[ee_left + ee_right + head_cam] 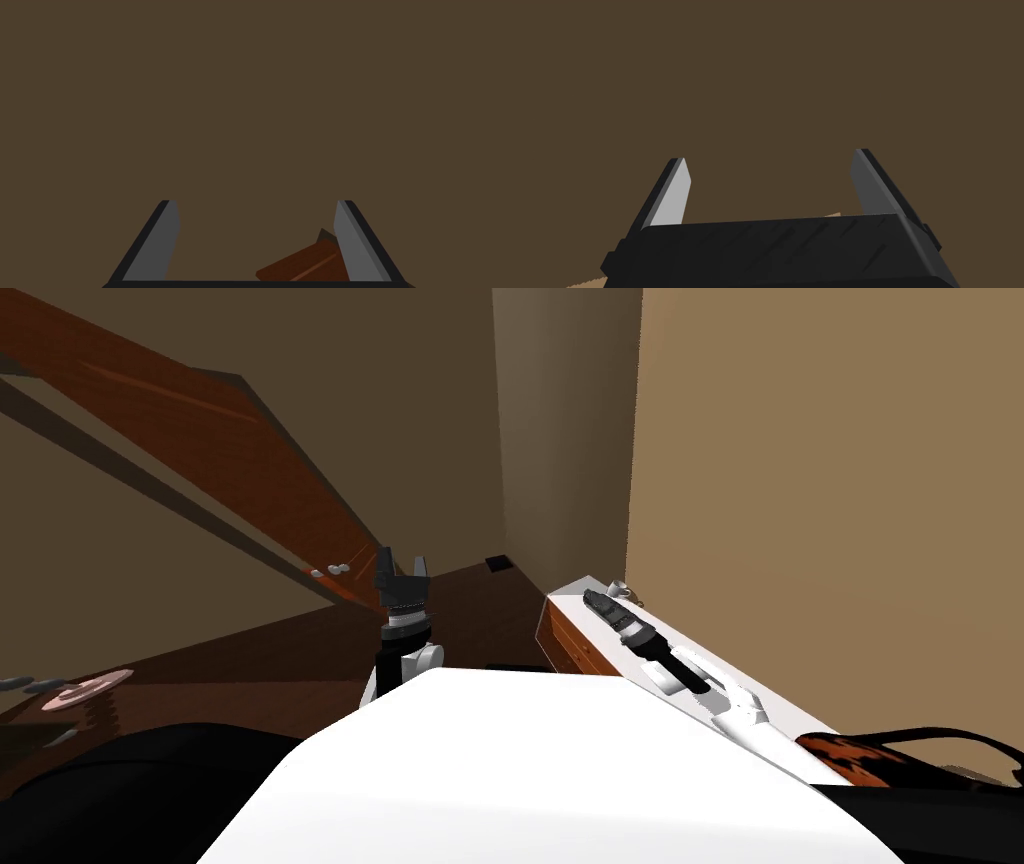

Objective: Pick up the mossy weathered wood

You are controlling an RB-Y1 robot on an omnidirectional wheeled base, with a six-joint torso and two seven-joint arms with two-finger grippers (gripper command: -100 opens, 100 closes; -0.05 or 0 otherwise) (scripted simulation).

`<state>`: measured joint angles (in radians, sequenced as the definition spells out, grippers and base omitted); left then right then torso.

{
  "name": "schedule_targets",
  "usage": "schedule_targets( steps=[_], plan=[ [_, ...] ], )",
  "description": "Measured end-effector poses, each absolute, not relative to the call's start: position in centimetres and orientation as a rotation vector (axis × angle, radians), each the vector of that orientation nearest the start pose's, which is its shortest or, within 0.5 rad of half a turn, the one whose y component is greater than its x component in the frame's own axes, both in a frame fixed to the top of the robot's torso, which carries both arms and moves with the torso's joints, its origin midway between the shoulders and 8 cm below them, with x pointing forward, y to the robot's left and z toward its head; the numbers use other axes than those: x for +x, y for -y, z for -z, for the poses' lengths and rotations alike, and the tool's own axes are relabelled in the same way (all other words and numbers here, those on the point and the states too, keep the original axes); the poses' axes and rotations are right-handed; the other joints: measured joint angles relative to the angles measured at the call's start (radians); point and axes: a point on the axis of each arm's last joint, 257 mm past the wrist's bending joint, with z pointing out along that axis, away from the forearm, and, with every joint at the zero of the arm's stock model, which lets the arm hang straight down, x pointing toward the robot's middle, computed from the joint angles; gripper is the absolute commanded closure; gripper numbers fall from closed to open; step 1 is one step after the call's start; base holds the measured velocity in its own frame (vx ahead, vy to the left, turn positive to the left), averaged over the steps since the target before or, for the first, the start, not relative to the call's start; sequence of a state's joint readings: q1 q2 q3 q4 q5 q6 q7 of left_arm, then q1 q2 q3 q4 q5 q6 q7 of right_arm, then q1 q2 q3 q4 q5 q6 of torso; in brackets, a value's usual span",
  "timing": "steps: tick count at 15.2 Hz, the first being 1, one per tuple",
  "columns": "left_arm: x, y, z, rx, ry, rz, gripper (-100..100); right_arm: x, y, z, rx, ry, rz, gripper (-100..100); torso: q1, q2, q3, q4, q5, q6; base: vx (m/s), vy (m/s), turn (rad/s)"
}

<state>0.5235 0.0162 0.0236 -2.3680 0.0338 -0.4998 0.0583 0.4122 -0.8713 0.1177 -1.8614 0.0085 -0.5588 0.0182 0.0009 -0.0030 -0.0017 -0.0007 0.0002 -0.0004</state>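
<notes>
From where I stand, the right gripper [592, 598] lies over the white-topped, red-brown wooden desk [575, 600] and the left gripper [403, 571] is raised left of it, all 4 jaws released, and since I cannot tell where the mossy weathered wood is, it should look around before reaching.

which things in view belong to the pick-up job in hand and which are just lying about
For the job:
- left tool, open, raised in front of the chest
- right tool, open, over the white-topped wooden cabinet

Just lying about:
- that cabinet
- long reddish-brown wooden board, slanting along the wall
- flat pink round disc
- black and orange patterned object
</notes>
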Motion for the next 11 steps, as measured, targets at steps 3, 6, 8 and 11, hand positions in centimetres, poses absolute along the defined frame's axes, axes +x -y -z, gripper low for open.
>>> schedule_targets(
  steps=[3,6,8,11],
  plan=[
    [32.2,-28.6,-5.6,-0.628,-0.544,1.364,0,38.6,28.4,17.0,0.151,-1.61,-1.049,-100,0.0,0.0,0.0,0.0,0.0,0.0,0.037,0.012,0.087],
    [32.2,-28.6,-5.6,-0.628,-0.544,1.364,0,38.5,29.6,18.9,0.116,-1.693,-1.002,-100,0.0,0.0,0.0,0.0,0.0,0.0,0.042,0.007,0.106],
    [32.2,-28.6,-5.6,-0.628,-0.544,1.364,0,38.2,30.6,19.8,0.092,-1.743,-0.972,-100,0.0,0.0,0.0,0.0,0.0,0.0,0.04,0.005,0.071],
    [32.2,-28.6,-5.6,-0.628,-0.544,1.364,0,37.6,32.1,21.8,0.058,-1.824,-0.919,-100,-0.001,0.0,0.0,0.0,0.0,0.0,0.042,0.002,0.09]
  ],
)
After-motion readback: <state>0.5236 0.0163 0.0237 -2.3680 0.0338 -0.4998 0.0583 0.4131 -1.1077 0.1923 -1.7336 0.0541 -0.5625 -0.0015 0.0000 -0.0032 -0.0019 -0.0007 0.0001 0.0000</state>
